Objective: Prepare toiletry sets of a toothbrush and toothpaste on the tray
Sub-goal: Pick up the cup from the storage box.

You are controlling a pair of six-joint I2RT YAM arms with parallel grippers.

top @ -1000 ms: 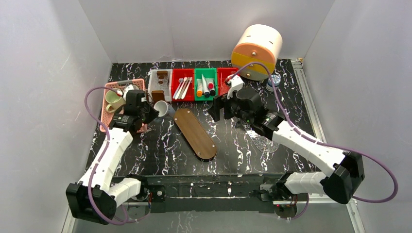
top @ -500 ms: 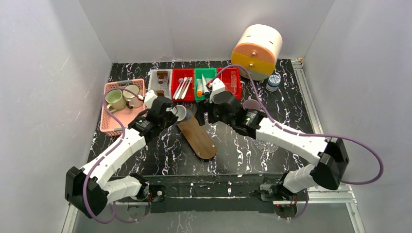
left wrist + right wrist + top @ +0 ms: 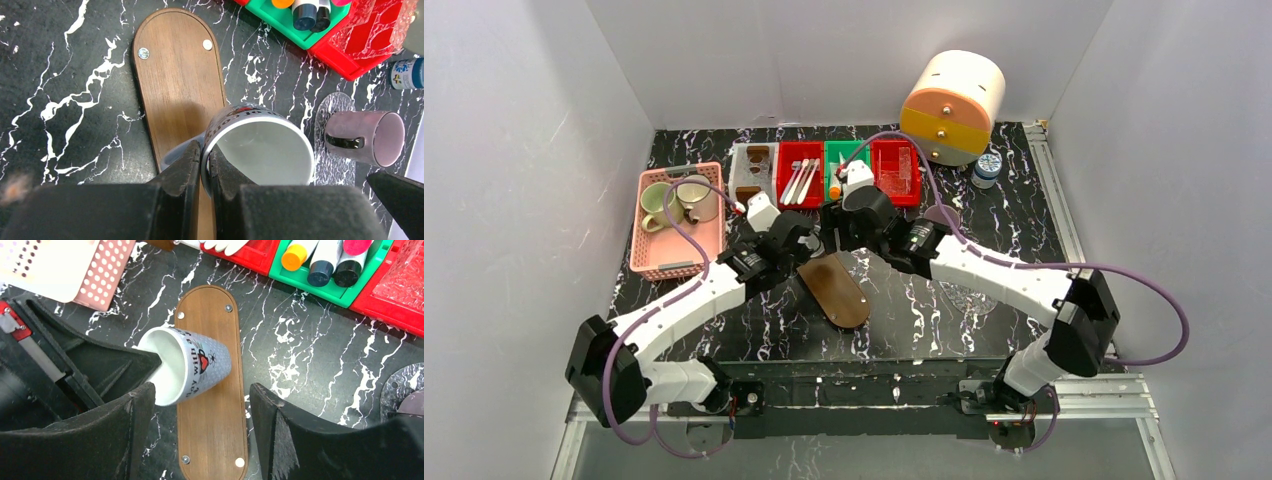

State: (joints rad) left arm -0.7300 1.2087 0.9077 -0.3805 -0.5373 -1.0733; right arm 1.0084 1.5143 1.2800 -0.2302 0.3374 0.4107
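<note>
My left gripper [image 3: 205,152] is shut on the rim of a white-and-grey printed mug [image 3: 265,145], holding it tilted over the oval wooden tray [image 3: 175,75]. In the right wrist view the mug [image 3: 192,370] is held above the tray [image 3: 212,425]. My right gripper [image 3: 202,390] is open and empty, its jaws wide apart above the tray and closing on the mug. White tubes with orange, dark and pink caps [image 3: 318,265] lie in a green bin. Slim white toothbrushes [image 3: 800,180] lie in the red bin to its left. In the top view both grippers meet over the tray's far end [image 3: 839,290].
A pink basket [image 3: 674,220] with two mugs stands at the left. A purple mug [image 3: 365,137] lies on a clear coaster to the right of the tray. A red bin [image 3: 894,170], a round drawer unit [image 3: 954,105] and a small jar [image 3: 987,168] stand at the back right.
My left arm has carried the mug from beside the pink basket rightwards to over the tray. My right arm has swung left to above the tray.
</note>
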